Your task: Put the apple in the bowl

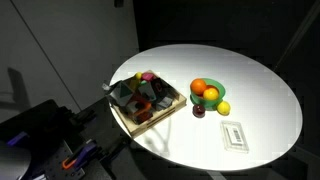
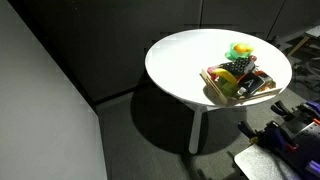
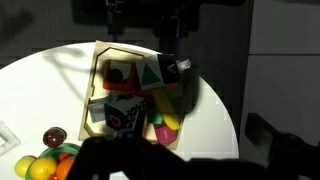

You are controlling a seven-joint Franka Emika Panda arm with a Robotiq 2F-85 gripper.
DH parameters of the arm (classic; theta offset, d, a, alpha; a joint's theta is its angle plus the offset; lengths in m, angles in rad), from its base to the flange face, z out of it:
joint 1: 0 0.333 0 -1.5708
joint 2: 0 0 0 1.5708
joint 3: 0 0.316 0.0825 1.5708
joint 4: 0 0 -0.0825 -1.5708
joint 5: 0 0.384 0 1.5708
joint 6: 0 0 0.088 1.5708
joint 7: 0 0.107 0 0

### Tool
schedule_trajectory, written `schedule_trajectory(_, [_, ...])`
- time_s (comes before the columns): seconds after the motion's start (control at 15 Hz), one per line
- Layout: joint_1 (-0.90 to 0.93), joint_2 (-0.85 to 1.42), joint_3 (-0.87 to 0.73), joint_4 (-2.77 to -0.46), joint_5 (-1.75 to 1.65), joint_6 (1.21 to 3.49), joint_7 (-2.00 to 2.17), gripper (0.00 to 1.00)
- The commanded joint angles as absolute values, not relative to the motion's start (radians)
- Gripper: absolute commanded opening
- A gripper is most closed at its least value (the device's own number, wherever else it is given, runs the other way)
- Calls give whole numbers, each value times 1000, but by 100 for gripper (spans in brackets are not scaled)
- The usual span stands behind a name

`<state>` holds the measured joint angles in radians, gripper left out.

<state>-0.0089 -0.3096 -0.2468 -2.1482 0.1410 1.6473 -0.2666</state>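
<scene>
A round white table is set in a dark room. From the left are seen a wooden tray of blocks, then the green bowl (oranges inside). The apple lies just outside its rim, beside a lemon. The gripper is shadowed, but its fingers are fully open.

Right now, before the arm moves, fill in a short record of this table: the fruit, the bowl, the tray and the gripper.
apple: on the table beside the bowl, not in it
bowl: green, holds orange fruits
lemon: on the table, next to the bowl
tray: wooden, filled with coloured blocks
gripper: dark at the bottom of the wrist view; fully open
task: not yet done
</scene>
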Motion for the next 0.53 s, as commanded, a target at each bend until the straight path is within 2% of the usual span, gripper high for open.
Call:
schedule_trajectory(0.0, [-41, -307, -219, -2145, 149, 1643, -274, 100])
schedule_trajectory(0.47, [-55, -286, -219, -2138, 141, 1660, -269, 100])
